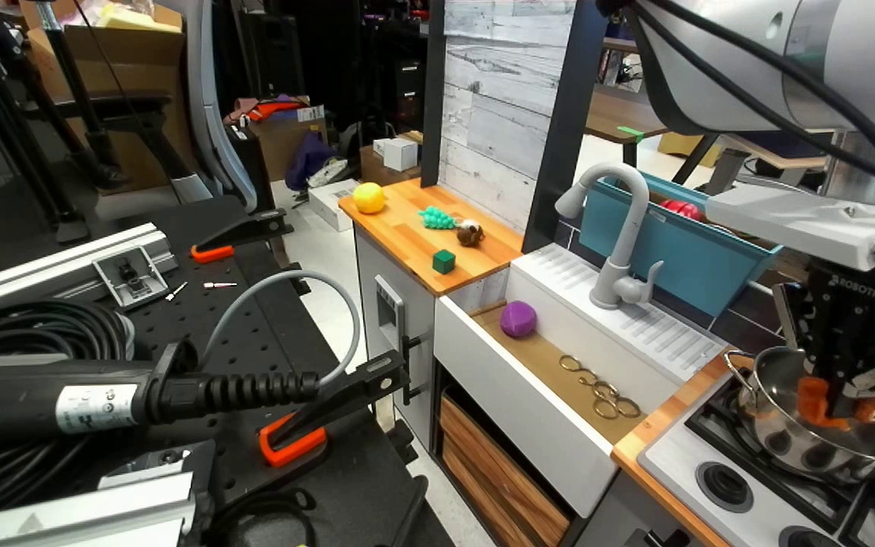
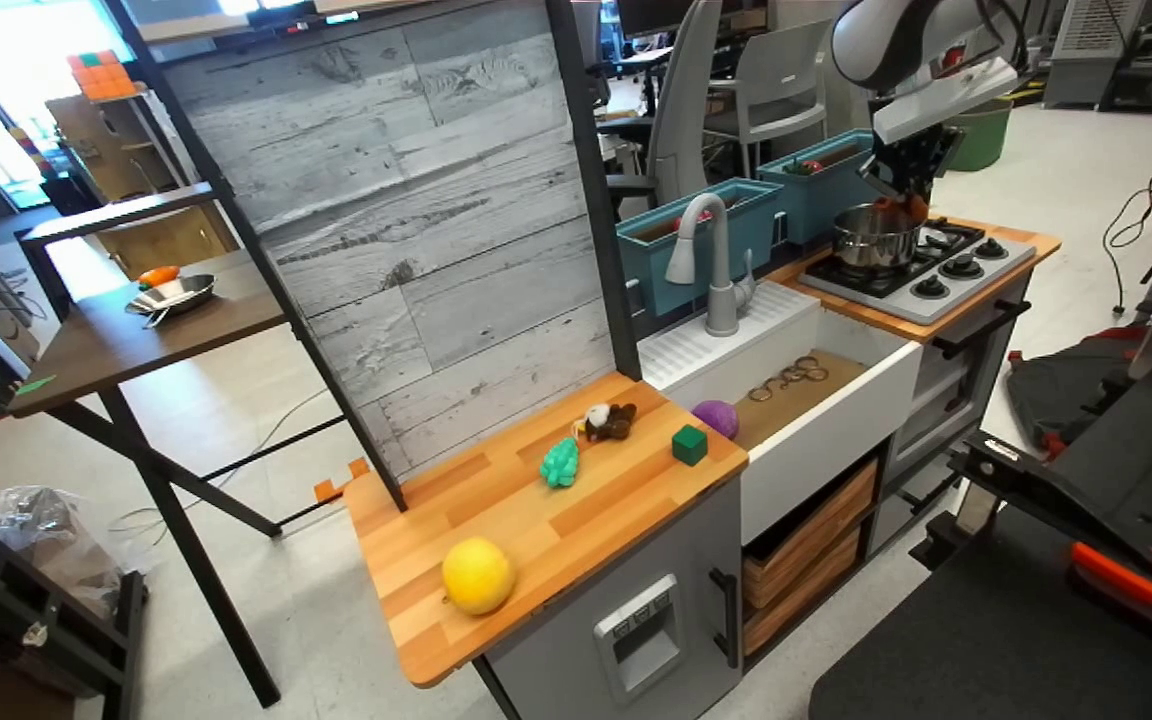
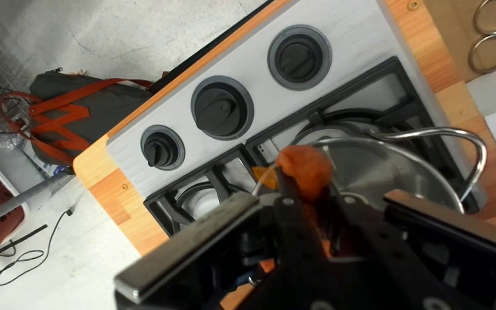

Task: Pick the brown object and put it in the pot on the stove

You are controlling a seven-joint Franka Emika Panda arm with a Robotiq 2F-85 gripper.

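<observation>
My gripper (image 3: 308,183) is shut on an orange-brown soft-looking object (image 3: 306,168), which sticks out between the fingertips in the wrist view. A small yellow-orange piece (image 3: 266,175) shows beside the fingertip; I cannot tell if it is part of the same object. The shiny steel pot (image 1: 775,433) stands on the stove. The held object (image 1: 813,403) is over the pot's opening, around rim height, in both exterior views (image 2: 901,208). I cannot tell if it touches the pot (image 2: 871,243). A brown and white plush toy (image 2: 608,422) lies on the far counter.
The stove (image 3: 248,103) has black grates and knobs. Beside it is a white sink (image 1: 529,403) with a purple ball (image 1: 518,319), metal rings (image 1: 606,399) and a grey faucet (image 1: 620,251). Teal planters (image 2: 701,235) stand behind. A yellow ball (image 2: 477,576) and green toys rest on the counter.
</observation>
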